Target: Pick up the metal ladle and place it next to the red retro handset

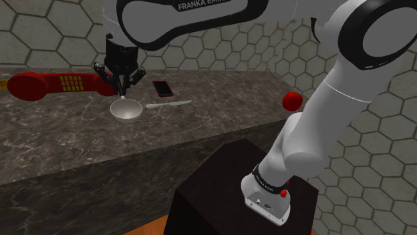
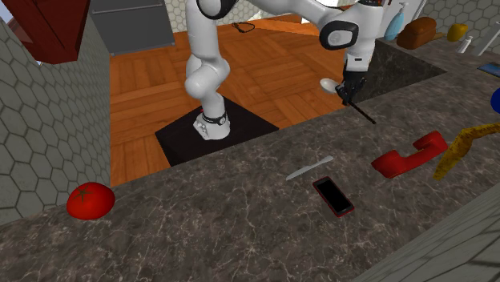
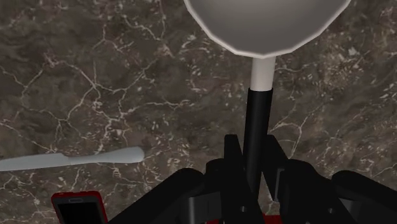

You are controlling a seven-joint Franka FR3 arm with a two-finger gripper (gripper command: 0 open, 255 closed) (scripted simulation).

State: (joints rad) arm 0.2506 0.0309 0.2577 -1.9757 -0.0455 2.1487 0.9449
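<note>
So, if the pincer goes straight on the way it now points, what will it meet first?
The pincer is shut on the ladle. Beyond it lies bare dark counter, so the handle's far end or the fingertips would probably touch that first; how much gap is left is unclear.

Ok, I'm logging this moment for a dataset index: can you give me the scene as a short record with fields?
gripper: all-black two-finger gripper, shut on the ladle's handle
held: grey-bowled ladle with a black handle
target: red retro handset, lying on the counter, apart from the ladle
surface: dark marbled counter
others on counter: red-cased smartphone; white knife-like utensil; red tomato
</note>
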